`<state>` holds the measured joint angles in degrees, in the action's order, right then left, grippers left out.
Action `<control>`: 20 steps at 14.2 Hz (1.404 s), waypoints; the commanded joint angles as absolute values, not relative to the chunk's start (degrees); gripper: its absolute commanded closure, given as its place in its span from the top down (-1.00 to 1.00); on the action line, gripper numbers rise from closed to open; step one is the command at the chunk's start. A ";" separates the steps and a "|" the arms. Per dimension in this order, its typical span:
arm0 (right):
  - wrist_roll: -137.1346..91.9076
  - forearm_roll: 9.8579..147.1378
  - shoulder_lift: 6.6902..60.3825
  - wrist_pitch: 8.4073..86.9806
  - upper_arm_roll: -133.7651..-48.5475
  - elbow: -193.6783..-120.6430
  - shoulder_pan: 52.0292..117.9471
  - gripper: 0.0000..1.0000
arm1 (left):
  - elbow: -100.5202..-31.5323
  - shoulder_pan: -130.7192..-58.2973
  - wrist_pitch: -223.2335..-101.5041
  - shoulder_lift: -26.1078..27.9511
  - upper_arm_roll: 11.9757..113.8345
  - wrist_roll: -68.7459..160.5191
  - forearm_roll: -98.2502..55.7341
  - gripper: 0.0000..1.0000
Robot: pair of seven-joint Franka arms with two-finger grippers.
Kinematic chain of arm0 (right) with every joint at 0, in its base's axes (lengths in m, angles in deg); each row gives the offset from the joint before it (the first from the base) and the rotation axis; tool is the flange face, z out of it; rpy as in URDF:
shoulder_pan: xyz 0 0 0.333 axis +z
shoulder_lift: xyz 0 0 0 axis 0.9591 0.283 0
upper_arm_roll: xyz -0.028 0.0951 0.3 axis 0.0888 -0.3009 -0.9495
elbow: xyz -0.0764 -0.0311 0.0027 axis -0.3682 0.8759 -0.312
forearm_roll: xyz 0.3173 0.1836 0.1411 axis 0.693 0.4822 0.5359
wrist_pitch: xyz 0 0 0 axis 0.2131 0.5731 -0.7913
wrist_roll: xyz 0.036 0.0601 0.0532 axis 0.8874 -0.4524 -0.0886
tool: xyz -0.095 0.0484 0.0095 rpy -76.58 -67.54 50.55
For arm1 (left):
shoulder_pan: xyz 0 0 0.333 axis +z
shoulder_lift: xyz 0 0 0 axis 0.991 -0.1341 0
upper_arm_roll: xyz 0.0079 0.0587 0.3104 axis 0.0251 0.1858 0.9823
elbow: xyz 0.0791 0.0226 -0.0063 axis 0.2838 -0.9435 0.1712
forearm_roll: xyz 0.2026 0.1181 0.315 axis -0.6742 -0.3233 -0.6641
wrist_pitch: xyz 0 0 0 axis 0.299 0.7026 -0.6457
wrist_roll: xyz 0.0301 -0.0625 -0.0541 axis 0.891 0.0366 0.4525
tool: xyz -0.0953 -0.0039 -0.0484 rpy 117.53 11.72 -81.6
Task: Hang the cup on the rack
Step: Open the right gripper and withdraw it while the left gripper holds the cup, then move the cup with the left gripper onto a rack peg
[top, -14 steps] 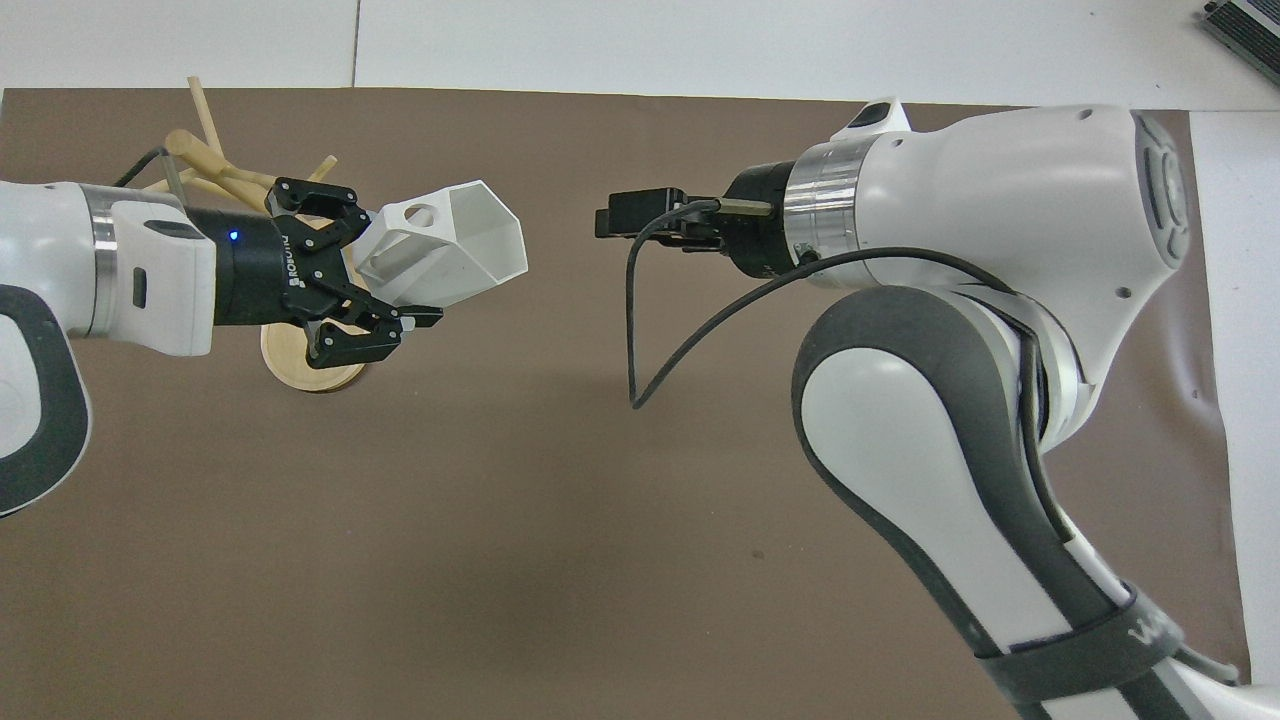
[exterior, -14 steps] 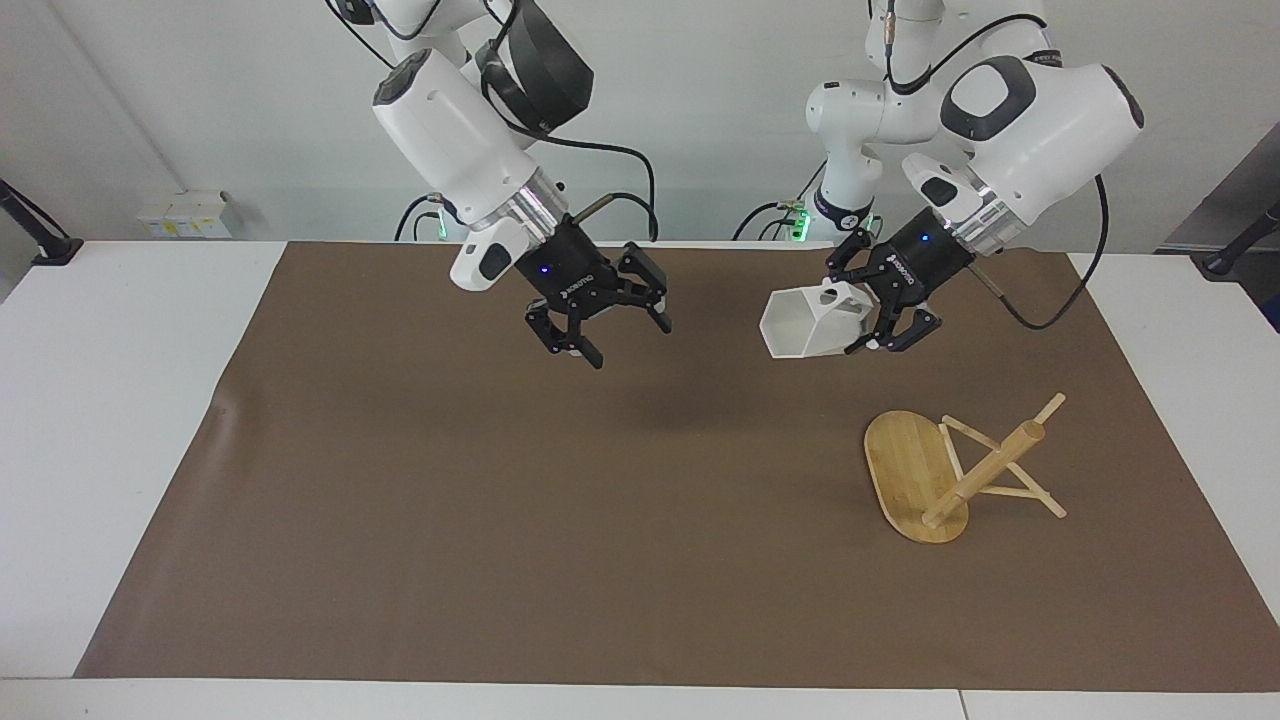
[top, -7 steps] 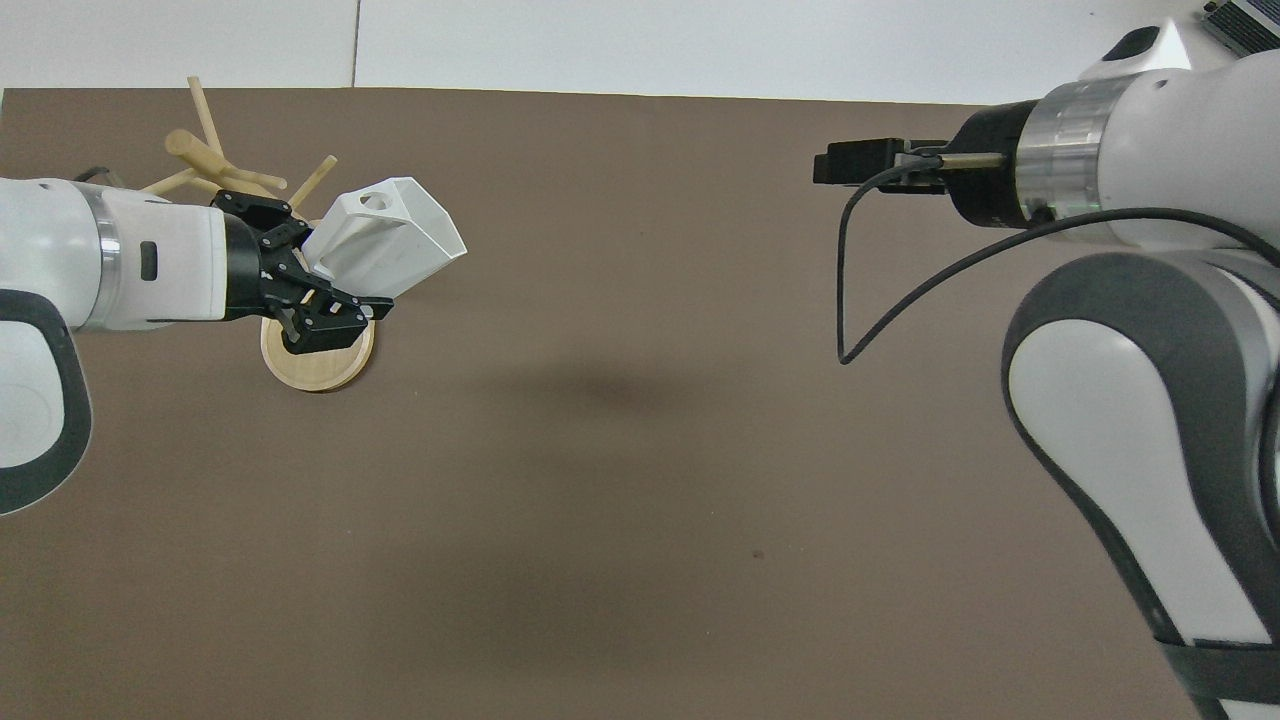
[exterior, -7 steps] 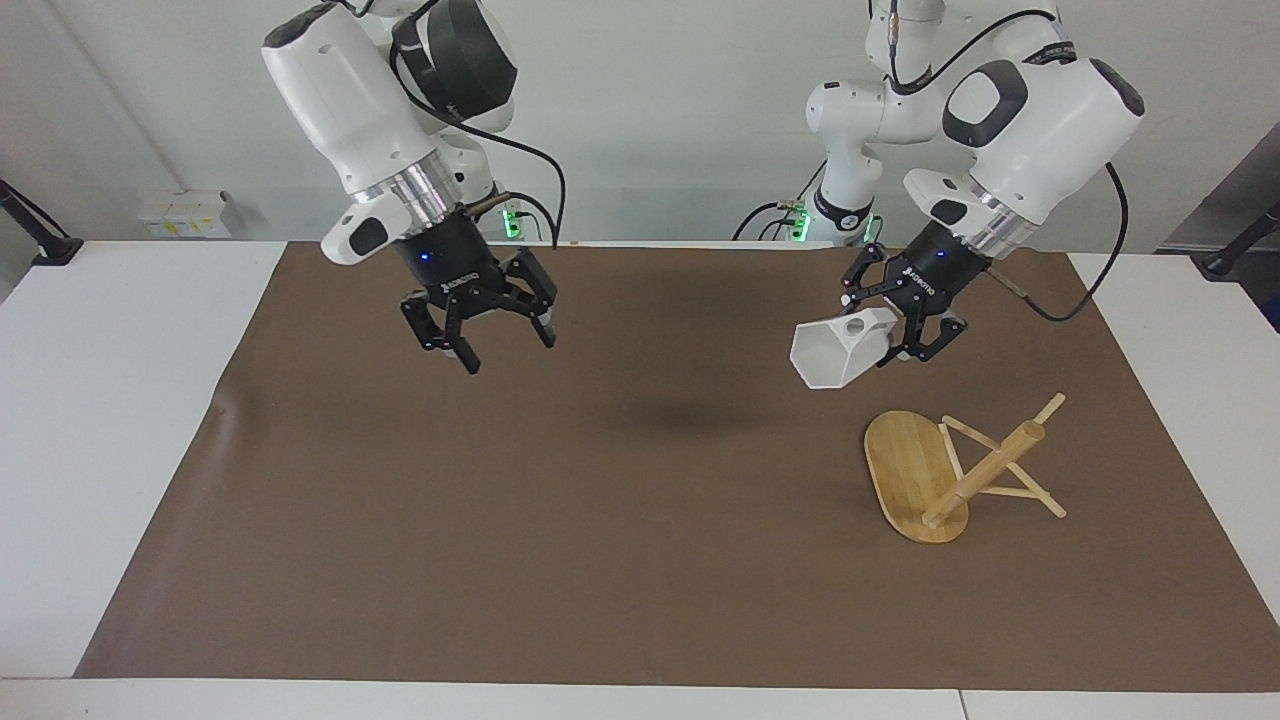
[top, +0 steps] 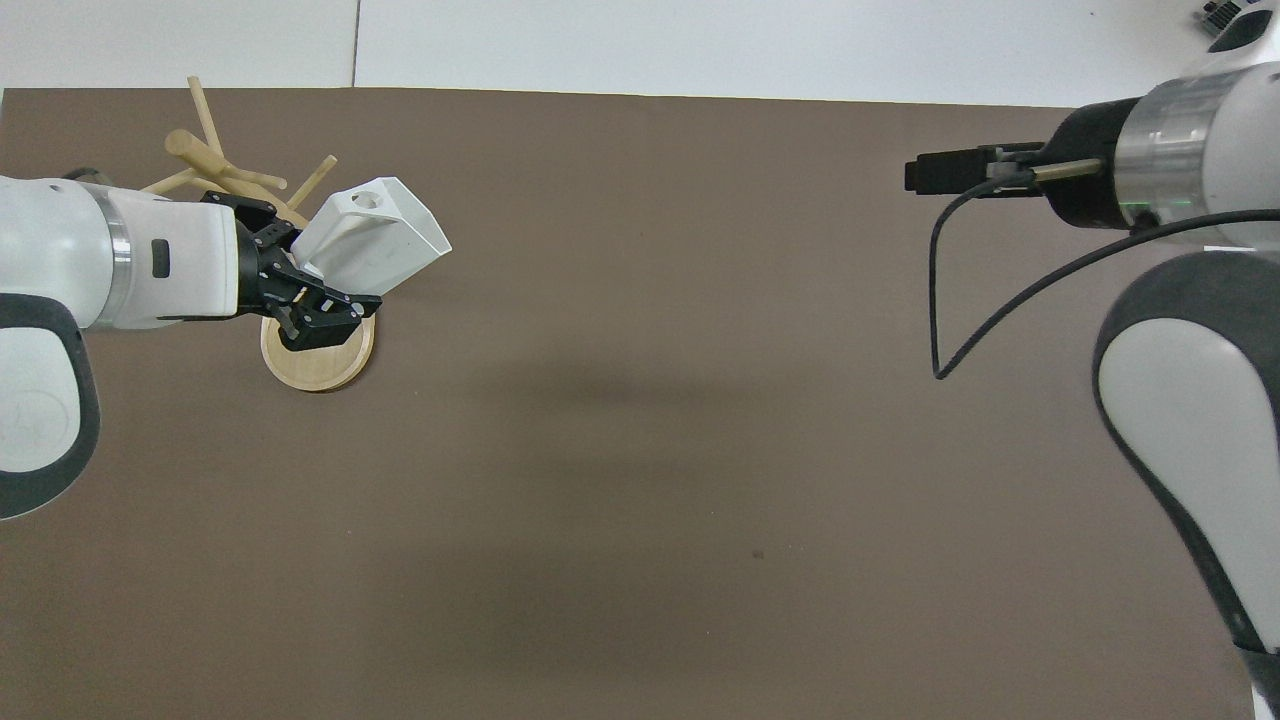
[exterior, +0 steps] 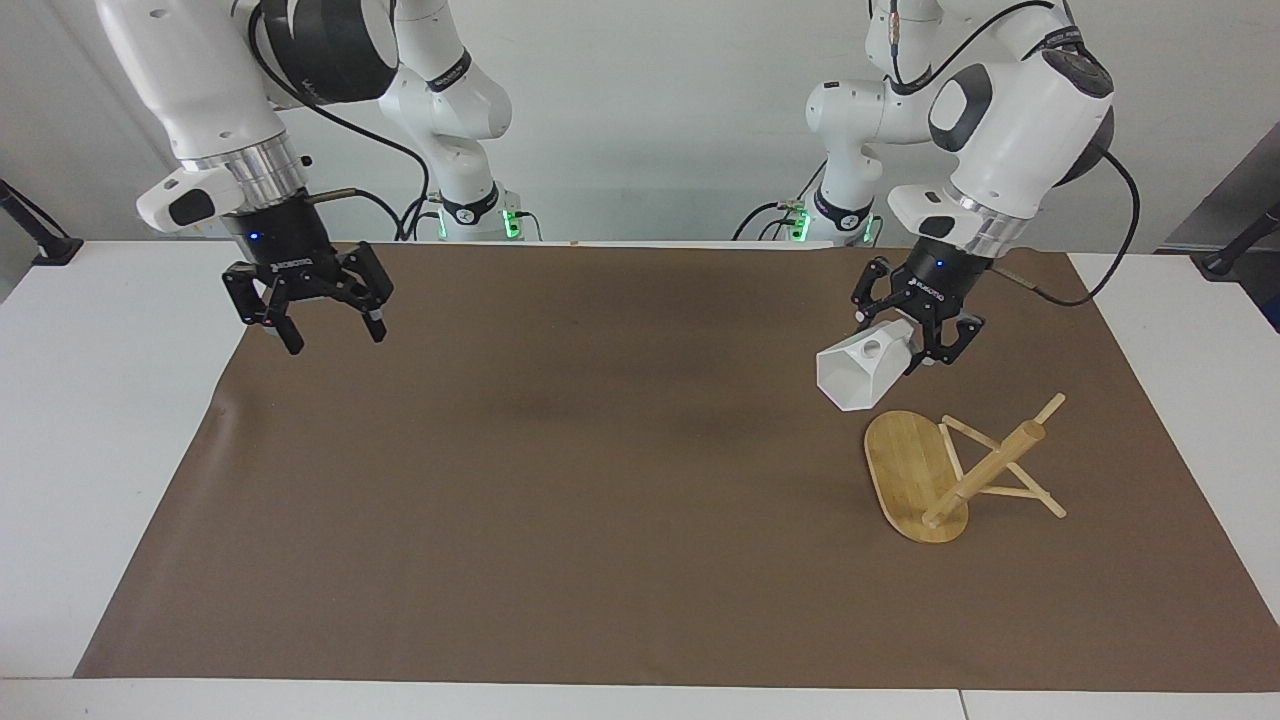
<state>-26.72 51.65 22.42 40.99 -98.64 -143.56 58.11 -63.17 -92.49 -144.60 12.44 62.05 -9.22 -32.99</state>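
Observation:
The white faceted cup (exterior: 858, 376) hangs in the air, tilted, with its hexagonal mouth pointing down and away from the robots. Its tab handle with the round hole faces up. My left gripper (exterior: 908, 347) is shut on the cup's closed end and holds it beside the rack, apart from the pegs. The bamboo rack (exterior: 948, 472) stands on the brown mat at the left arm's end, with its oval base (top: 317, 361), thick post and thin pegs. In the overhead view the cup (top: 378, 238) covers part of the rack. My right gripper (exterior: 320, 328) hangs open and holds nothing, over the mat's edge at the right arm's end.
A brown mat (exterior: 600, 520) covers most of the white table (exterior: 110, 420). A black cable (top: 985, 290) loops down from the right arm's wrist. A slight wrinkle lies in the mat near the right arm's end.
The right arm has swung away from the middle to its own end of the table. The left gripper has carried the cup toward the rack and tipped its mouth further down.

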 commanded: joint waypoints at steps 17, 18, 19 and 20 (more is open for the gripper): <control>-37.47 45.80 18.28 19.75 -99.07 -143.23 60.81 1.00 | -76.96 -93.54 -173.13 12.03 62.15 9.32 -35.85 -1.00; -37.47 45.80 17.93 19.66 -99.07 -143.32 61.60 1.00 | -77.15 -93.54 -174.09 11.95 62.15 11.26 -35.85 -1.00; -37.55 45.89 17.76 19.66 -99.07 -143.41 61.78 1.00 | -77.32 -93.54 -174.97 11.77 62.15 11.89 -35.85 -1.00; -37.56 46.41 17.76 19.57 -99.33 -143.41 61.96 1.00 | -77.59 -93.54 -175.50 11.69 62.15 12.42 -35.85 -1.00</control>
